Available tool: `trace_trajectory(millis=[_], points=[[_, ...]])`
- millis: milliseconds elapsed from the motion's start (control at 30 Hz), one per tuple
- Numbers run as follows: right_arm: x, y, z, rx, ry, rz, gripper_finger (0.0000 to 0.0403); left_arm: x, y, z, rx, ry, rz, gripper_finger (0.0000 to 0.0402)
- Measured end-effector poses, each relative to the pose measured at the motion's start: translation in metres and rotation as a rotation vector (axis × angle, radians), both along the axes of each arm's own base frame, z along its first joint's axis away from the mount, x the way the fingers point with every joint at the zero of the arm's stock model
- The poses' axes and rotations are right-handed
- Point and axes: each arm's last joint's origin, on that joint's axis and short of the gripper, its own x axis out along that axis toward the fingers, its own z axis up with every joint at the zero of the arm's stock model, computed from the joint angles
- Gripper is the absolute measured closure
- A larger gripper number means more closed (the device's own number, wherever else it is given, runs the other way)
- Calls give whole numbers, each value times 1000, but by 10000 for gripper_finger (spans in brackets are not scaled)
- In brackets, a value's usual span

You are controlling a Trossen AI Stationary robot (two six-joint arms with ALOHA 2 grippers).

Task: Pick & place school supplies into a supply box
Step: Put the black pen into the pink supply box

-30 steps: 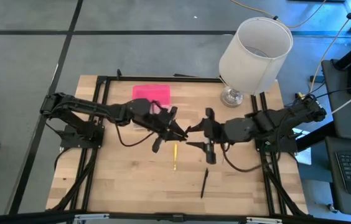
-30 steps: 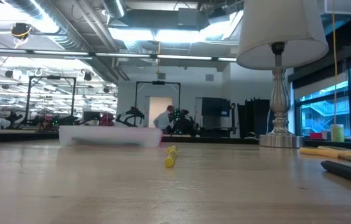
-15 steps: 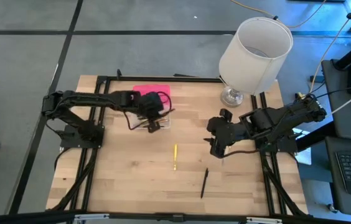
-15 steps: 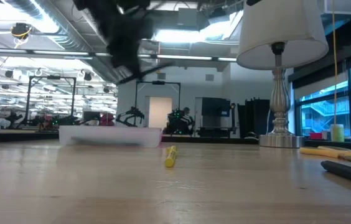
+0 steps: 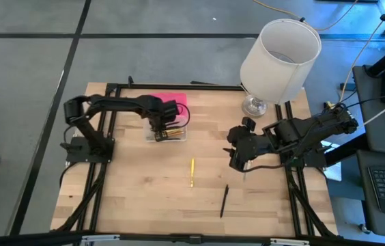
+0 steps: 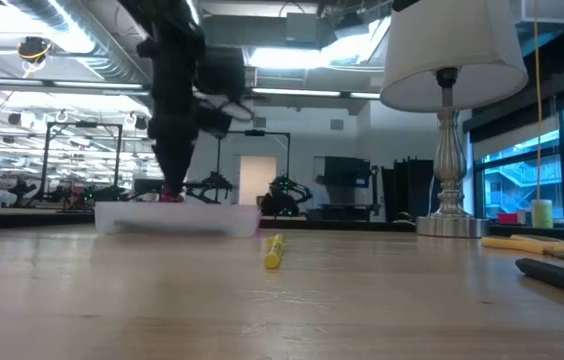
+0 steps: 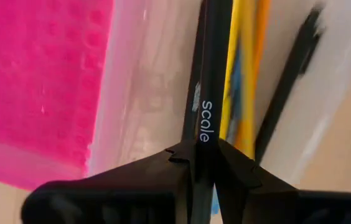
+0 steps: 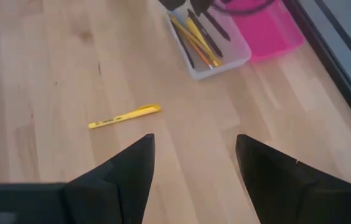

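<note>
The supply box [image 5: 166,130] sits at the table's far left, its clear base [image 7: 157,93] holding yellow, orange and black pens and its pink lid [image 7: 45,81] lying open beside it. My left gripper [image 7: 201,155] points down over the base, shut on a black pen [image 7: 205,93]. In the low view this arm [image 6: 172,110] comes down onto the box [image 6: 177,218]. My right gripper [image 8: 194,155] hangs open above the table's middle right [image 5: 237,154]. A yellow pen [image 5: 192,172] and a black pen [image 5: 224,200] lie flat on the wood. My left gripper pinches the black pen's shaft [image 7: 205,127] between its two fingers, just beside the white lettering. The fingers come from above, pointing down, and lie across the pen. The pen runs level along the box's base, parallel to the pens in it; whether it rests on them I cannot tell.
A lamp with a big white shade [image 5: 280,51] stands at the far right, its metal foot [image 5: 254,106] on the table. In the low view a yellow item [image 6: 522,243] lies at the far right beside the black pen [image 6: 562,275]. Bare wood spreads over the near half.
My left gripper has carried the black pen from the table's middle toward the far left, tipped from level to pointing down, and sunk over the box's base. My right gripper has drawn back toward the right edge and tipped downward.
</note>
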Motion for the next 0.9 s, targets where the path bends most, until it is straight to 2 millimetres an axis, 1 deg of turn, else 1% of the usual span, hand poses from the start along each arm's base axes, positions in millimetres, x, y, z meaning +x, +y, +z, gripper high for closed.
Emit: trace_trajectory(millis=[233, 500, 767, 900], points=[[0, 0, 0, 1, -1, -2, 174, 4, 12, -24, 69, 112, -10, 371], [0, 0, 0, 2, -1, -2, 174, 7, 16, -42, 89, 191, -17, 371], [0, 0, 0, 2, 0, -1, 174, 6, 17, -44, 110, 207, -1, 370], [0, 0, 0, 3, 0, -1, 174, 6, 17, -44, 109, 206, 5, 360]])
